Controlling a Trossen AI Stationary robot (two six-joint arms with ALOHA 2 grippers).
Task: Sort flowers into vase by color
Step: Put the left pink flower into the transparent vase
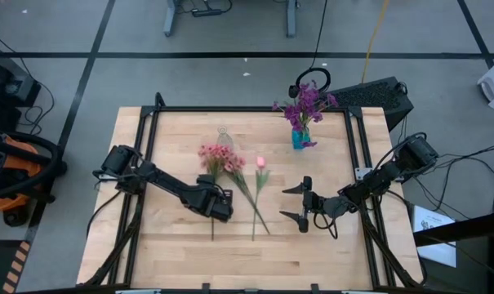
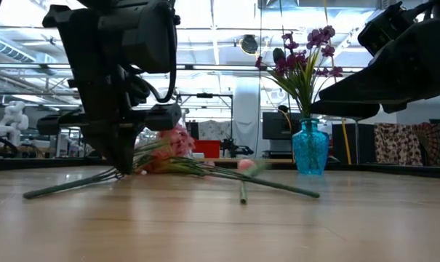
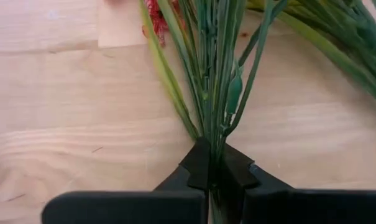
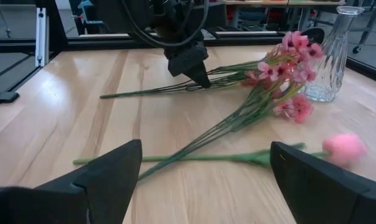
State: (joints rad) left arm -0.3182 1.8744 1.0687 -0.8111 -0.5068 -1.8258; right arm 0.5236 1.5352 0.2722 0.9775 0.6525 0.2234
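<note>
Two pink-blossomed sprays [image 1: 220, 157] and a pink tulip bud [image 1: 261, 162] lie flat on the wooden table [image 1: 173, 253], stems toward the near edge. My left gripper [image 1: 218, 204] is shut on the leftmost spray's stem. My right gripper [image 1: 283, 202] hovers open to the right of the tulip's stem [image 4: 194, 158], touching nothing. A clear glass vase [image 1: 223, 135] stands behind the pink blossoms. Purple flowers [image 1: 305, 102] stand in a blue vase [image 1: 299, 139] at the far right. My left gripper pinches the pink spray's green stem [image 3: 214, 134] between its two fingers, just where the thin branches fan out toward the blossoms. The fingers come steeply from above, slanting from the table's left, and lie across the stem. The spray lies on the table, its bare end [image 4: 107, 96] trailing behind.
Black rails [image 1: 153, 122] run along the table's left, far and right edges. Bare wood lies along the near edge and at the far left. The glass vase [image 4: 334, 56] stands close behind the pink blossoms [image 4: 290, 68].
</note>
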